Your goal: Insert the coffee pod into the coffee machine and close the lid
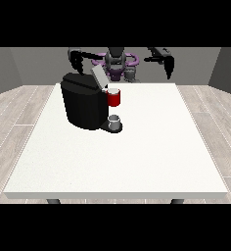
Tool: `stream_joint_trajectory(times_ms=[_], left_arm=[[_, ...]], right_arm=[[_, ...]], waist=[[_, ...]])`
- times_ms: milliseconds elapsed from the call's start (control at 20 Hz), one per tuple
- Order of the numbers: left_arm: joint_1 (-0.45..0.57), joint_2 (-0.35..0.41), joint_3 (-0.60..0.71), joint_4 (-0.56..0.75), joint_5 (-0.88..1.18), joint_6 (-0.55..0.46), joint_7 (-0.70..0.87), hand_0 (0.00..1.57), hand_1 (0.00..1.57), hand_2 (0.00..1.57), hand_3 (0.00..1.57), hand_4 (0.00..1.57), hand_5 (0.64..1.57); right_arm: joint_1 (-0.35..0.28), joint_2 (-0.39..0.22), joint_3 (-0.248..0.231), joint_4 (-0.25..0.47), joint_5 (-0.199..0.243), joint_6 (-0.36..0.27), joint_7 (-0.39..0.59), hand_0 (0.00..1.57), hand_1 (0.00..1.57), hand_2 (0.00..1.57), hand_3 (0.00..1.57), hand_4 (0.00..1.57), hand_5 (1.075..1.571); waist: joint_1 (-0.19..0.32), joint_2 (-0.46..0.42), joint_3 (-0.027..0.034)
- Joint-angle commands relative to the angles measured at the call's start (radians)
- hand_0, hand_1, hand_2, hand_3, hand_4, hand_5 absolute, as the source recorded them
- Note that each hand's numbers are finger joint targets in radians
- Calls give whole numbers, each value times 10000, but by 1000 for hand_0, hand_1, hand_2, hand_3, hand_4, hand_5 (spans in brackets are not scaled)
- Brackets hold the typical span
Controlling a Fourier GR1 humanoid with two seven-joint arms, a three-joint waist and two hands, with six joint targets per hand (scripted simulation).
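A black coffee machine (82, 105) stands on the white table (137, 157) at the left of middle. Its grey lid (100, 76) is tilted up and open. The red front part (114, 98) of the machine sits just under the lid, and a small grey cup (114, 120) rests on the machine's base. I cannot pick out the coffee pod. The hand at the view's left (78, 62) hangs in the air behind the machine's top, fingers pointing down. The hand at the view's right (168, 65) is raised above the table's far right edge, holding nothing.
The robot's torso (118, 63) stands behind the table's far edge. Grey walls and a wooden floor surround the table. Bare white tabletop stretches from the machine to the front edge and to the right.
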Motion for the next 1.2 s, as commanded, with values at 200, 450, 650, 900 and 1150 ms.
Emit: stream_joint_trajectory(times_ms=[200, 450, 650, 900, 1150], left_arm=[[251, 110, -192, -935, 389, 338, 346, 0, 0, 0, 0, 0, 1571], [363, 64, -596, -1246, 175, 549, 577, 0, 0, 0, 0, 0, 1571], [-299, 715, -91, -1163, 662, 293, 731, 0, 0, 0, 0, 0, 1571], [186, 670, -244, -786, 584, 366, 178, 0, 0, 0, 0, 0, 1571], [161, 682, -243, -869, 779, 436, 345, 0, 0, 0, 0, 24, 1571]], right_arm=[[-657, 54, 167, 1091, 622, -72, -431, 0, 0, 0, 0, 0, 1571], [-1448, 144, 6, 1586, 551, -102, -161, 0, 0, 0, 0, 0, 1571], [-1668, -142, -184, 2044, 513, 312, -915, 0, 0, 0, 0, 40, 1571], [-1908, 377, 106, 2168, 793, -115, -649, 0, 0, 0, 0, 0, 1571], [-2059, 294, 210, 2444, 1098, -47, -1092, 0, 0, 0, 0, 0, 1571]], waist=[[-6, 331, 2], [125, 405, 2], [11, 937, 2], [-9, 751, 1], [74, 800, 1]])
